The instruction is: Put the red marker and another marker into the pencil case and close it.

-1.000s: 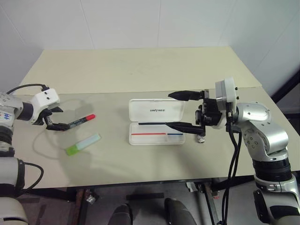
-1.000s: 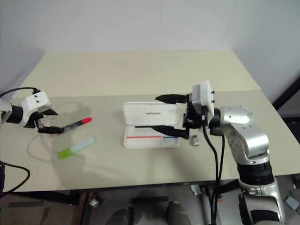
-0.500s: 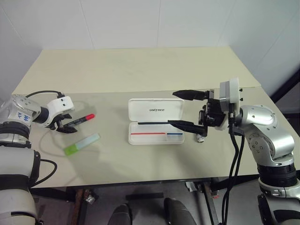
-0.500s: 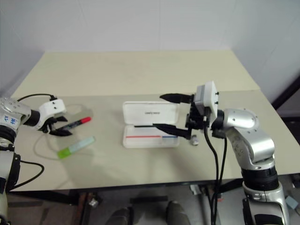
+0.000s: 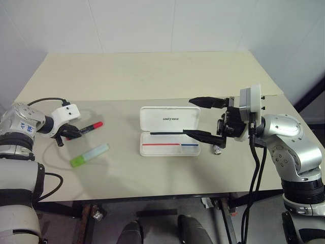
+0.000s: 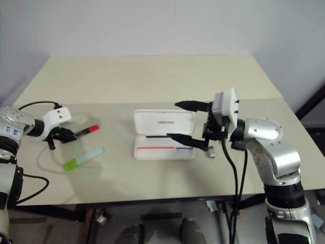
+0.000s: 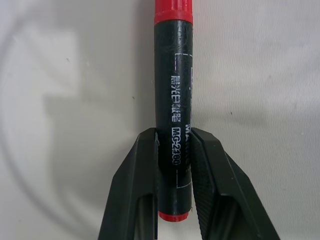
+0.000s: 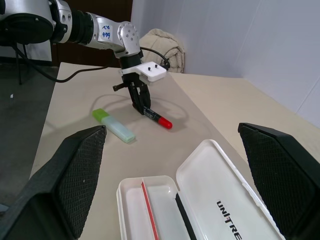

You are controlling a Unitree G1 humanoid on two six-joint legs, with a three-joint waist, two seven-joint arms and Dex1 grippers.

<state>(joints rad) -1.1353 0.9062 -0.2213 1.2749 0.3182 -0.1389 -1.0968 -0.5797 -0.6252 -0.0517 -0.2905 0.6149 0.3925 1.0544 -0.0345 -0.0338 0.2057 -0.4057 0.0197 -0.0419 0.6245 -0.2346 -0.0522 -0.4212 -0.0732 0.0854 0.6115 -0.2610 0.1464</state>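
slim dark-barrelled red marker (image 5: 89, 126) with bright red cap lies on beige tabletop (image 5: 152, 76), well left of open white hard-plastic pencil case (image 5: 169, 130). left gripper (image 7: 172, 145) angled down over marker's rear end, black fingers (image 7: 135, 190) clamped on barrel, marker touching table. stubby pale green highlighter (image 5: 90, 155) just beside marker, on near side, apart from left gripper. right gripper (image 5: 200, 118) hovers level over case's right end, fingers spread wide, holding nothing.
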